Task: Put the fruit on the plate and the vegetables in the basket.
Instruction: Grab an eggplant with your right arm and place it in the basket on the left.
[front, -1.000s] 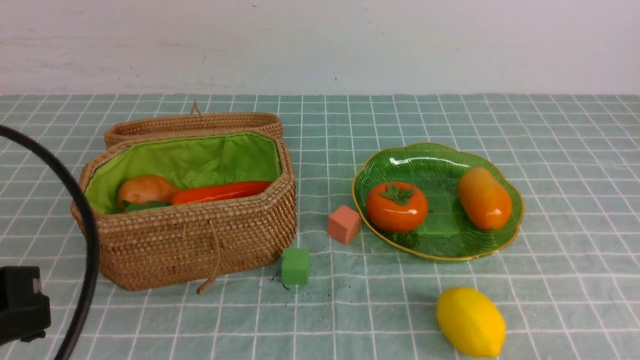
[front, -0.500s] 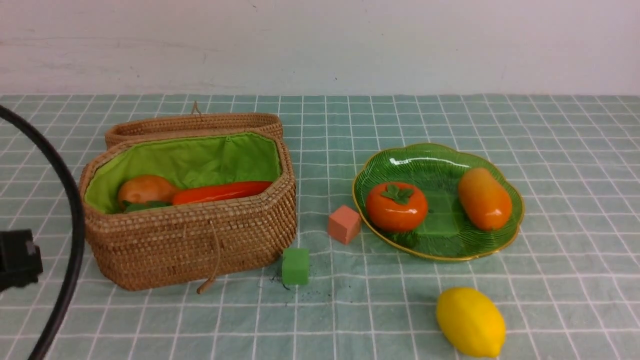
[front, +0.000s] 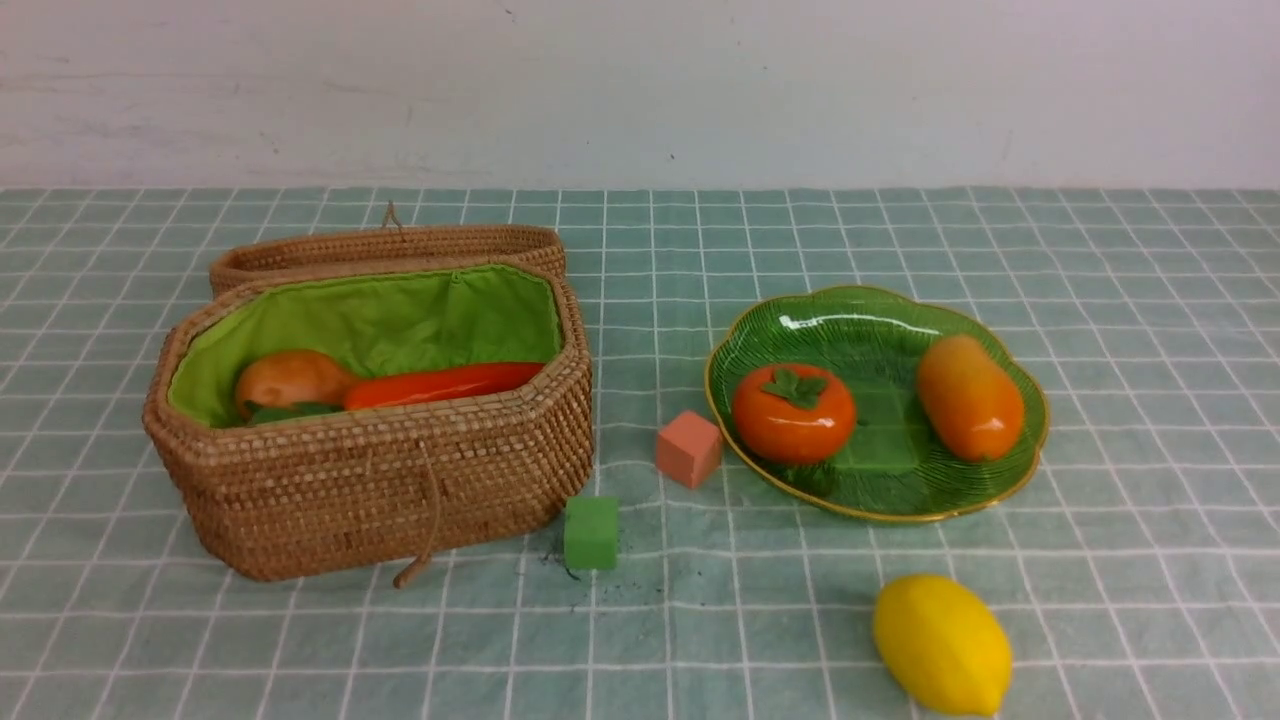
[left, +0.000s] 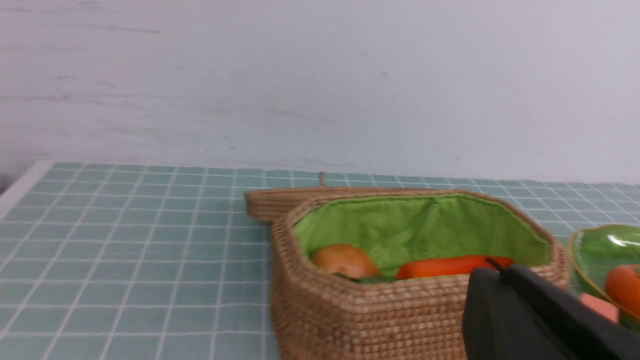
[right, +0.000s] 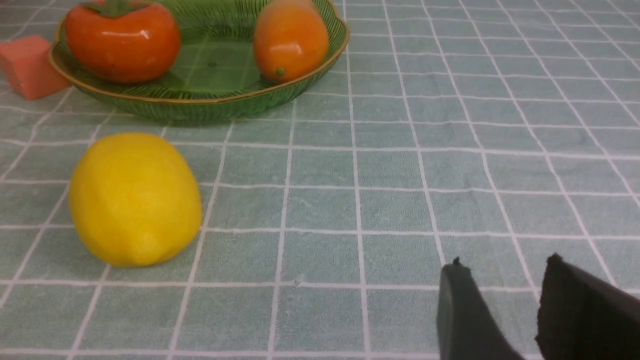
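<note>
A: Where is the fruit?

B: Two pieces lie on the plate (front: 860, 330), a shallow green glass dish ribbed like a leaf, with a scalloped edge and a thin gold rim. The round, glossy persimmon (front: 793, 413) with its green leaf cap is on the basket side. The oblong orange mango (front: 969, 397) is on the far side, apart from it. The lemon (front: 941, 643), oval and matte yellow, lies on the cloth (front: 1100, 560) in front of the plate, touching nothing.

A: And the basket?

B: The basket (front: 370, 480) stands left of the plate. It is tan woven wicker, a long octagon with a bright green lining (front: 380, 320). Its lid (front: 385, 245) lies open behind it, and a cord (front: 432, 510) hangs down the front wall. Inside, a round brownish onion (front: 290, 378) touches a long, smooth red chili (front: 445, 382). Only their tops show over the rim.

A: Anything loose?

B: Two small matte blocks. The pink cube (front: 688, 448) is just beside the plate's rim, and the green cube (front: 590, 532) is near the basket's front corner. The cloth is pale green with a white grid.

A: The grippers?

B: Neither shows from the front. In its wrist view the left gripper (left: 500, 272) has its black jaws pressed together with nothing in them, on the near side of the basket. The right gripper (right: 505, 270) has its dark jaws narrowly apart, with nothing between them. It is over bare cloth, and the lemon lies well to one side.
</note>
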